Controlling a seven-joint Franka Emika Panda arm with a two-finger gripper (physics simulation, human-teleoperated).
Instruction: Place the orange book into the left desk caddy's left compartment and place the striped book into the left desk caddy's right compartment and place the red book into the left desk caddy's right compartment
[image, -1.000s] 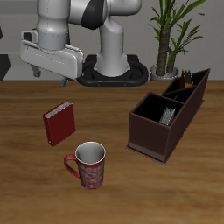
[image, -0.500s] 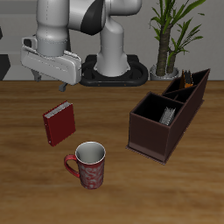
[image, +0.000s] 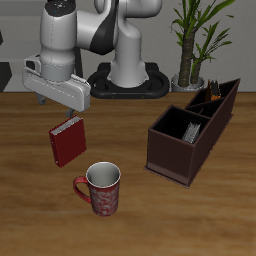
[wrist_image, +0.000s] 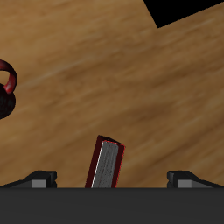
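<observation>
The dark red book (image: 67, 141) stands upright on the wooden table, its pale page edge showing in the wrist view (wrist_image: 107, 164). My gripper (image: 62, 104) hangs open above the book's far end, not touching it; both fingertips frame the book in the wrist view (wrist_image: 112, 179). The left desk caddy (image: 176, 158) is a long dark brown box across the table. Its right compartment (image: 176, 124) holds the striped book (image: 192, 129) upright. In its left compartment (image: 222, 92) stands the orange book (image: 212, 98).
A red patterned mug (image: 100, 188) stands close to the red book, nearer the table's front edge, and shows in the wrist view (wrist_image: 4, 87). A potted plant (image: 200, 40) stands behind the caddy. The robot's base (image: 130, 75) sits at the back.
The gripper has come down and moved toward the red book, now hanging just above its far end. Books, mug and caddy have not moved.
</observation>
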